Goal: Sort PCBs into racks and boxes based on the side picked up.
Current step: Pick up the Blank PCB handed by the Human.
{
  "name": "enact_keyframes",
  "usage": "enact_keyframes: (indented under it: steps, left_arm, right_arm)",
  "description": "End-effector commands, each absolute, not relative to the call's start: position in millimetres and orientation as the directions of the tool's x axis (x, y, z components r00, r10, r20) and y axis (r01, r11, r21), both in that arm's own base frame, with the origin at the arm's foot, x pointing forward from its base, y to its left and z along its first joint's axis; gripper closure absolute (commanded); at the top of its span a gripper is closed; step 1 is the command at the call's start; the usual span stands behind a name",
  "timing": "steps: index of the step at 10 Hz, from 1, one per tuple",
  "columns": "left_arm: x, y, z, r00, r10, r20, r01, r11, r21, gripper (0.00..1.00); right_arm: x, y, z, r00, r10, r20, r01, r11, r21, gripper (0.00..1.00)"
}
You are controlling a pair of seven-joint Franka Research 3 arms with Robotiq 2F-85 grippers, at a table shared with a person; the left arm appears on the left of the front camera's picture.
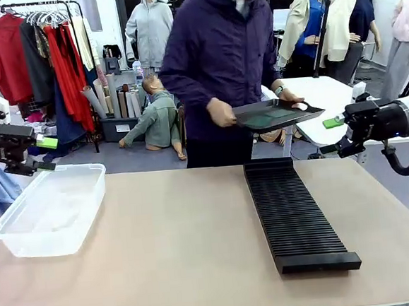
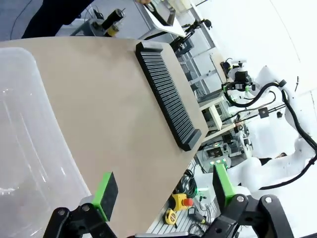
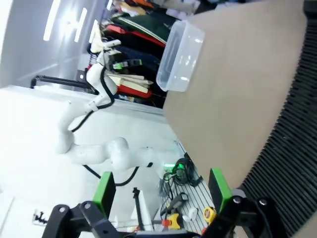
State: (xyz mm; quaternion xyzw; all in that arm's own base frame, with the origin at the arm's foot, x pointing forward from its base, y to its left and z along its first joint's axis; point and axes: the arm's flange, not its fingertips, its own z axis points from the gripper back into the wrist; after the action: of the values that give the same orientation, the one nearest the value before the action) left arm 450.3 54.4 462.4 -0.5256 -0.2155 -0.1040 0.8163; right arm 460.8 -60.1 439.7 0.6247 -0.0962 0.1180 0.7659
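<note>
A green board (image 1: 262, 119) is lying flat on a dark tray (image 1: 307, 108), up in the air past the far edge of the table (image 1: 169, 248), at about 1 o'clock in the front view. It is too small to tell if more boards are lying on the tray with it. A person (image 1: 218, 53) is standing at 12 o'clock and is holding the tray with one hand (image 1: 221, 113) on each end. The black rack (image 1: 294, 213) is lying on the table just under the tray, running from 1 o'clock down to 5 o'clock, and no board is standing in any slot that can be seen. The clear tub (image 1: 27, 241) is sitting at 9 o'clock, well apart from the rack, and nothing green is showing inside it. The left gripper (image 1: 45, 154) is hanging above the tub at about 10 o'clock with its fingers spread wide and nothing between them. The right gripper (image 1: 338, 137) is waiting at 2 o'clock, near the tray's end, also spread wide and holding nothing. So the sorting is looking like it is only just starting: no board is put away, and every board on the tray is waiting to be picked up and sorted.
</note>
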Motion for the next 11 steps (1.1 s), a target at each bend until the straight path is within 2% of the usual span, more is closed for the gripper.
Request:
enact_keyframes:
  steps: [1,3,4,11]
  left_arm:
    - [448.3,45.8,463.3,0.869,0.042,0.492,0.435,0.406,-0.804,0.0]
    - [448.0,47.1,462.3,0.866,0.046,0.497,0.445,0.381,-0.81,0.0]
    - [449.0,50.5,460.4,0.884,0.044,0.465,0.405,0.423,-0.811,0.0]
    - [449.0,50.5,460.4,0.884,0.044,0.465,0.405,0.423,-0.811,0.0]
  right_arm:
    - [466.6,-65.3,444.3,0.937,0.042,0.345,-0.348,0.127,0.929,0.0]
    - [460.6,-68.5,442.3,0.925,0.048,0.377,-0.379,0.084,0.921,0.0]
    - [458.5,-68.1,439.6,0.95,0.042,0.311,-0.314,0.147,0.938,0.0]
    - [458.5,-68.1,439.6,0.95,0.042,0.311,-0.314,0.147,0.938,0.0]
